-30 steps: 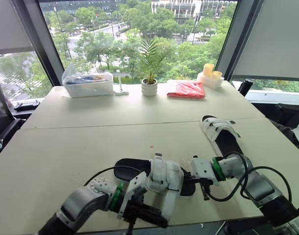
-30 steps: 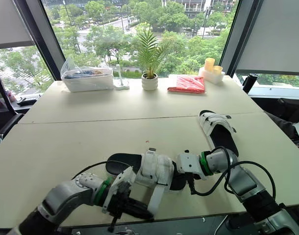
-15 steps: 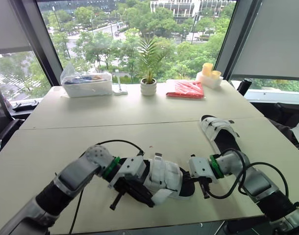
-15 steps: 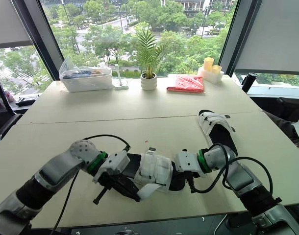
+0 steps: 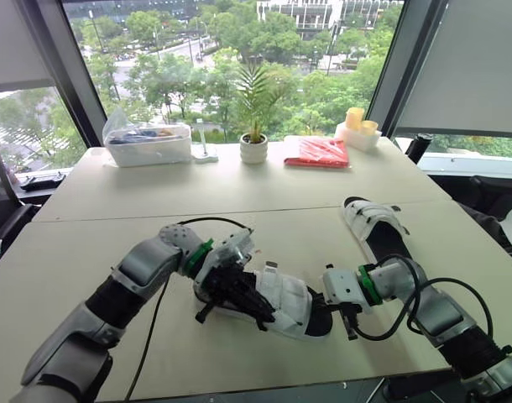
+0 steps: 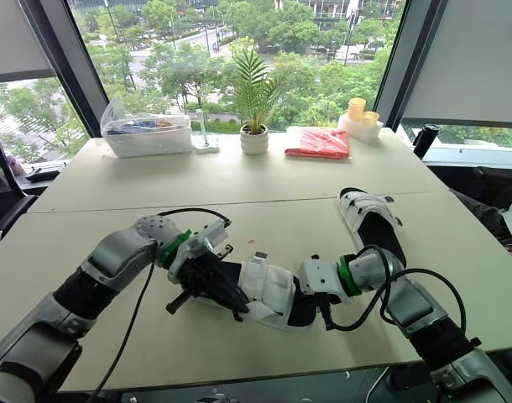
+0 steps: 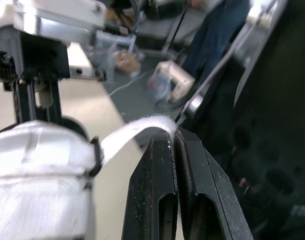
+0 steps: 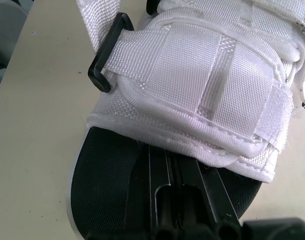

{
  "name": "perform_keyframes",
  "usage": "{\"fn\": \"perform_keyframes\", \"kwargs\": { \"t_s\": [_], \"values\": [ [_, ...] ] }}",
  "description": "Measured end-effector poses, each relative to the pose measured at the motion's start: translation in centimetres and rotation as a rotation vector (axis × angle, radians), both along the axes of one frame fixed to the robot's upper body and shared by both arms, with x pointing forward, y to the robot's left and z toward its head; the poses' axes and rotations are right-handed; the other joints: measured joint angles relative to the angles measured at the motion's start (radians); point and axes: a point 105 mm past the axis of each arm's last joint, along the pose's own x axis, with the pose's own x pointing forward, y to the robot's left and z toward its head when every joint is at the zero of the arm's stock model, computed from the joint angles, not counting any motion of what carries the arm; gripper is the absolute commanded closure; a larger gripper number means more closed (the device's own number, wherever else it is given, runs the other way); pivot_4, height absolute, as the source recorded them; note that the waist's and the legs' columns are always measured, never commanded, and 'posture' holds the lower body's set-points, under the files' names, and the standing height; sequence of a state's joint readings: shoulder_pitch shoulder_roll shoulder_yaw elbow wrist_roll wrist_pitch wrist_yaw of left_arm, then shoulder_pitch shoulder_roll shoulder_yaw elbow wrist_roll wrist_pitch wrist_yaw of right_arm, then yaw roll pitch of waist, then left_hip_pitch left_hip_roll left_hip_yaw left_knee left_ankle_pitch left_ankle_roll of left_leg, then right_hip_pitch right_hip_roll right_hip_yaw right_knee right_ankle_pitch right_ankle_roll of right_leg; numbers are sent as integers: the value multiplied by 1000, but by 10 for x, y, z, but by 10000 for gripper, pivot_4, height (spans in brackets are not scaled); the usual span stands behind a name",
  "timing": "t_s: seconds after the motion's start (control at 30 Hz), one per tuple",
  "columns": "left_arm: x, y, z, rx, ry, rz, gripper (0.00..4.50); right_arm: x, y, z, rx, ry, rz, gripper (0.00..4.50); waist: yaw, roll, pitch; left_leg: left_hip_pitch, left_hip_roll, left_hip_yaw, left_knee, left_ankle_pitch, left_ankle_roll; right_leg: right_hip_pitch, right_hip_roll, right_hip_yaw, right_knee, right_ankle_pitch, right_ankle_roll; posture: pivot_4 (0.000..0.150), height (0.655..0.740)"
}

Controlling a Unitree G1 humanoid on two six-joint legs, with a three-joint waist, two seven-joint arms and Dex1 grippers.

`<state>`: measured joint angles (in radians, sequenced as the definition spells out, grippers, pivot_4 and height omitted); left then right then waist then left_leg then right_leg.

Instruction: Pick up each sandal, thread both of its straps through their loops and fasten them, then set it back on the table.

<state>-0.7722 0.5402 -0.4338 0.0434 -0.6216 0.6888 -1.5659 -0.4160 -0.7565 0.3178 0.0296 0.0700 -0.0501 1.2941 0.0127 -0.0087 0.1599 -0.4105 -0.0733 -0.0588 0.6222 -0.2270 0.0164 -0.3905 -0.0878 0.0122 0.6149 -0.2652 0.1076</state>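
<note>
One sandal point(image 5: 283, 304) with a black sole and white straps lies near the table's front edge. My left gripper point(image 5: 252, 295) reaches over it from the left and is shut on the end of a white strap point(image 7: 137, 134), which runs back to a black loop point(image 7: 95, 156). My right gripper point(image 5: 320, 302) is shut and presses on top of the black sole point(image 8: 112, 175) at the sandal's right end, just below a threaded strap and its loop point(image 8: 103, 62). The second sandal point(image 5: 376, 228) lies flat to the far right, apart from both grippers.
Along the far edge stand a clear plastic box point(image 5: 149, 143), a potted plant point(image 5: 256, 144), a red packet point(image 5: 318, 153) and yellow cups point(image 5: 357, 124). A seam crosses the table point(image 5: 113, 260) behind the sandals. Window frames rise beyond.
My left arm swung from the front edge up and over the sandal, drawing the strap end across it. The sandal shifted slightly. My right gripper kept its place.
</note>
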Motion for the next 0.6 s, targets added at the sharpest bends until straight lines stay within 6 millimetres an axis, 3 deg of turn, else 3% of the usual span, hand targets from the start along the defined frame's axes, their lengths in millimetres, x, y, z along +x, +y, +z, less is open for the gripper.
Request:
{"fn": "perform_keyframes", "kwargs": {
  "t_s": [0.27, 0.6],
  "values": [
    [18, -29, 0, -55, 241, 203, 44558, 1, -2, 0, 6, -1, -19, 45000, 0, -1, 2, -1, 0, 0, 5, 0, 0, 0, 0, 0, 4, 1, 2, 1500, 7400],
    [30, -29, -10, -81, 446, 459, 44558, 2, -3, -1, 5, 2, -33, 45000, 1, -1, 2, 0, 0, -1, 8, 0, 0, 1, 0, 0, 5, 2, 3, 1500, 7400]
  ]
}}
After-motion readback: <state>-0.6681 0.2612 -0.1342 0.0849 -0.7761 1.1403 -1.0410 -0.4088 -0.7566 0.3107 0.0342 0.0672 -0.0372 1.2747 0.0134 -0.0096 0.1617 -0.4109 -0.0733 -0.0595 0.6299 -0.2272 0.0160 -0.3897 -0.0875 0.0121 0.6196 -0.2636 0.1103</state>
